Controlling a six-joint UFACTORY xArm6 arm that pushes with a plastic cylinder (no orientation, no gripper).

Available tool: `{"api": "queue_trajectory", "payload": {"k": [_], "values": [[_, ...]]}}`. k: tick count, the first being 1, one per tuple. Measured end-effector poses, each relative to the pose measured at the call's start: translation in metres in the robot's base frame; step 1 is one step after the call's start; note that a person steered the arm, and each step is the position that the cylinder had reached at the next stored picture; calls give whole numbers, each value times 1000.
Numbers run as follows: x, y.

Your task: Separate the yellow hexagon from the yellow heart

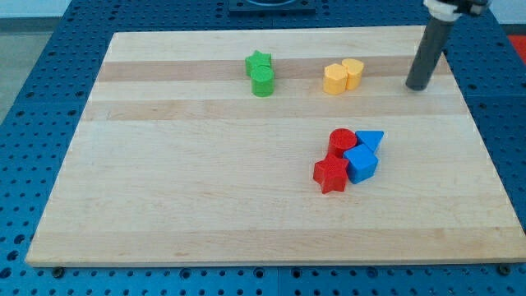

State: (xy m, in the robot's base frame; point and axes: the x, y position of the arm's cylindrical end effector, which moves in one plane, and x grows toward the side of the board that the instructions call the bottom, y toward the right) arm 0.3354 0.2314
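1. Yellow hexagon (334, 79) — a flat-topped, six-sided block lying flat near the desk's top edge, right of centre.
2. Yellow heart (353, 73) — lies flat, touching the hexagon's right side, slightly nearer the view's top.

rod (431, 45) cut off at view's top, red cylinder (342, 140) partly hidden

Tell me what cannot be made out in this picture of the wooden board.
- Arm above the dark rod: cut off by the view's top edge; only my tip shows, right of the yellow heart.
- Yellow hexagon: its right side touches the heart, seam unclear.
- Green star: front hidden by the green cylinder.
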Motion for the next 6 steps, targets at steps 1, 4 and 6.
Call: {"api": "queue_trajectory", "payload": {"k": [1,4,6], "values": [[-2,-5],[5,-55],[5,-55]]}}
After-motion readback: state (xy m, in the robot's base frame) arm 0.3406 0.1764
